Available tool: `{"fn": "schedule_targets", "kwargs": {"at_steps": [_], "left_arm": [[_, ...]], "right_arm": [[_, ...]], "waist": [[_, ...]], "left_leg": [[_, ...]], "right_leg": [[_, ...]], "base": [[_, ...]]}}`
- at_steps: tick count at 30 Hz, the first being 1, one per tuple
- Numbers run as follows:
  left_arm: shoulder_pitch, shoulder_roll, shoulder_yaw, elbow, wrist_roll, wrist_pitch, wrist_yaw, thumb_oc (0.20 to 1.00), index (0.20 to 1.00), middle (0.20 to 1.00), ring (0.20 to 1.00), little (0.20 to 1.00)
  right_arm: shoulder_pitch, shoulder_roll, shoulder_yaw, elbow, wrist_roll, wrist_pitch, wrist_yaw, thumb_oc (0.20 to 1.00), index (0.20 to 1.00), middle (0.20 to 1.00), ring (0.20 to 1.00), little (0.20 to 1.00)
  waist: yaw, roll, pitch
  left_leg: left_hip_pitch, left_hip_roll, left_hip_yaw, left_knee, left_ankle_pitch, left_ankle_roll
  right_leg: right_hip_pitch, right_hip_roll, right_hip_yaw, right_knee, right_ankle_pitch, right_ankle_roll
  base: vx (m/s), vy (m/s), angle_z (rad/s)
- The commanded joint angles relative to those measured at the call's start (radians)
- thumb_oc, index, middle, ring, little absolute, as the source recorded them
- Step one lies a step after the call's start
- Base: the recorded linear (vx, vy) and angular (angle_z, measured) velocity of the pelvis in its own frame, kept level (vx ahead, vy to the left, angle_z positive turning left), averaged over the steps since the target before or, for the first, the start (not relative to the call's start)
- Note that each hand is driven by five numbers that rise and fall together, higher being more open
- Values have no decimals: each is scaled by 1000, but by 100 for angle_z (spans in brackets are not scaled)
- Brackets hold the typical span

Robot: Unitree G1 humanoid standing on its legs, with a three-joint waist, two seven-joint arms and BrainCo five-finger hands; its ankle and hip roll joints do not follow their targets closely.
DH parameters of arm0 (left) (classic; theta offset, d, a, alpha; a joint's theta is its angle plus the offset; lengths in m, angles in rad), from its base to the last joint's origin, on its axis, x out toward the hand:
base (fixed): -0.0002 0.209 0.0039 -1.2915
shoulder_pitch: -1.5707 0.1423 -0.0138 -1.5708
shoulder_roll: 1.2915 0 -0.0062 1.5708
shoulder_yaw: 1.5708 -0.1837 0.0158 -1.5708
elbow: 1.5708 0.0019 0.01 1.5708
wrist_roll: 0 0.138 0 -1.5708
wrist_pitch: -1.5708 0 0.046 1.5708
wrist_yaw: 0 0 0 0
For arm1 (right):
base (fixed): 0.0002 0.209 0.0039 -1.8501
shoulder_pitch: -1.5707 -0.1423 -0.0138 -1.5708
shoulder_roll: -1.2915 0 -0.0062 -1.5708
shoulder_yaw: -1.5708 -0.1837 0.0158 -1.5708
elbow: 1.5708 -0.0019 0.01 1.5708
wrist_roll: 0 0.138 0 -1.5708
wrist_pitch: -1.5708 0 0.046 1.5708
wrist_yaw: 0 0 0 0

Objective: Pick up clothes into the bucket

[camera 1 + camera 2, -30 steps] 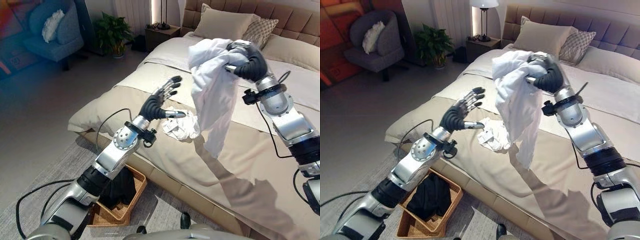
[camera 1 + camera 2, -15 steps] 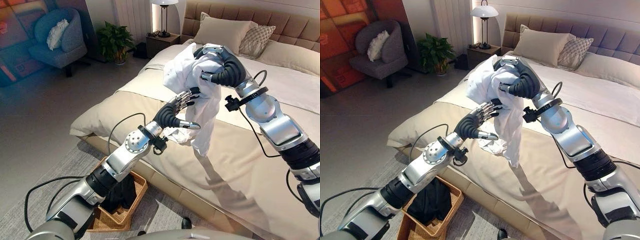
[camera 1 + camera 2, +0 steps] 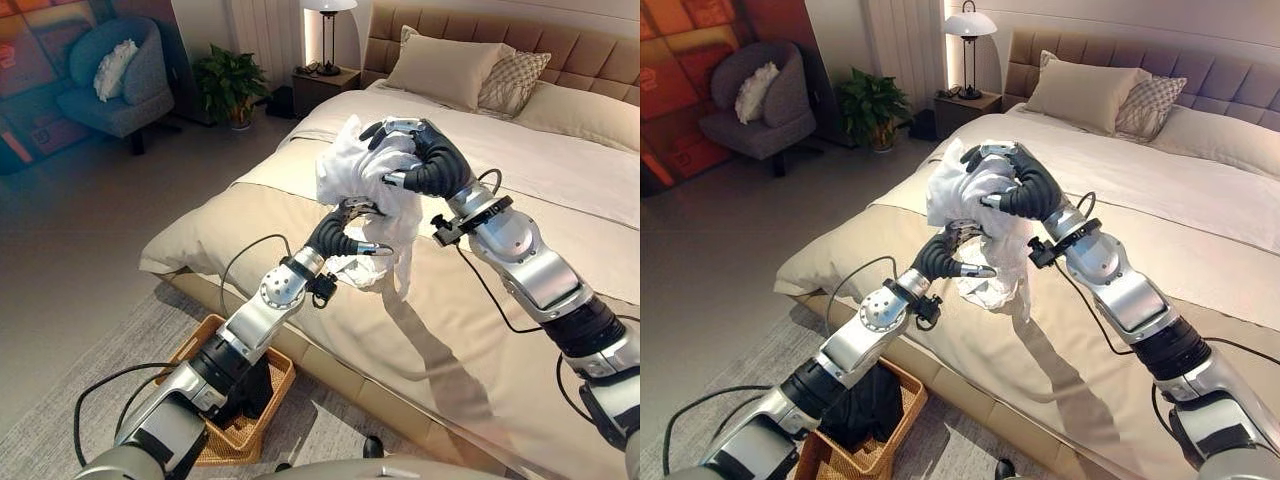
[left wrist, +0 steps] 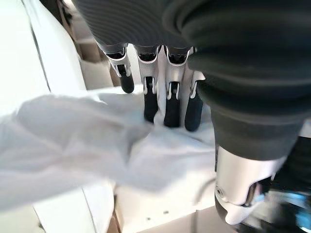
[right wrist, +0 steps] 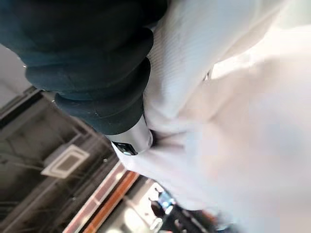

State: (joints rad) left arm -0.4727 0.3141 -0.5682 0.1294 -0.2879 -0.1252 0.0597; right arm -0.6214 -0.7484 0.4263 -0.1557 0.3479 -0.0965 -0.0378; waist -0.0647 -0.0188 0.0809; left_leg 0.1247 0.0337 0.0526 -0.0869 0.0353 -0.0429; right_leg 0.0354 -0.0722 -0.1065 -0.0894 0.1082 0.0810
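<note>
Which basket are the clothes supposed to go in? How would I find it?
Start at the big beige bed and drop to the floor by its near corner, under the robot's left arm. There sits a brown woven wicker basket on the grey rug, and it already has a black piece of clothing inside.

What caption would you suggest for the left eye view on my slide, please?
Right hand grips a white garment above the bed; left hand reaches into it.
</note>
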Motion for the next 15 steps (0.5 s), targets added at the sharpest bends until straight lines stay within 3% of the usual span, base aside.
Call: {"fn": "schedule_targets", "kwargs": {"at_steps": [1,15], "left_arm": [[-15,-11,-23,66,-7,-6,-4,1000,1000,1000,1000,1000],[40,97,-70,-171,-267,21,-144,1000,1000,1000,1000,1000]], "right_arm": [[-92,71,-141,-122,26,-112,-59,200,200,200,200,200],[-121,42,-207,252,-235,-14,-229,200,200,200,200,200]], "waist": [[5,-54,-27],[23,-48,-40]], "left_leg": [[-20,-23,-40,81,-87,16],[-12,-24,-64,72,-84,15]], "right_leg": [[25,-64,-47,99,-79,64],[44,-69,-72,97,-83,63]], "base": [[0,0,0],[-2,5,3]]}}
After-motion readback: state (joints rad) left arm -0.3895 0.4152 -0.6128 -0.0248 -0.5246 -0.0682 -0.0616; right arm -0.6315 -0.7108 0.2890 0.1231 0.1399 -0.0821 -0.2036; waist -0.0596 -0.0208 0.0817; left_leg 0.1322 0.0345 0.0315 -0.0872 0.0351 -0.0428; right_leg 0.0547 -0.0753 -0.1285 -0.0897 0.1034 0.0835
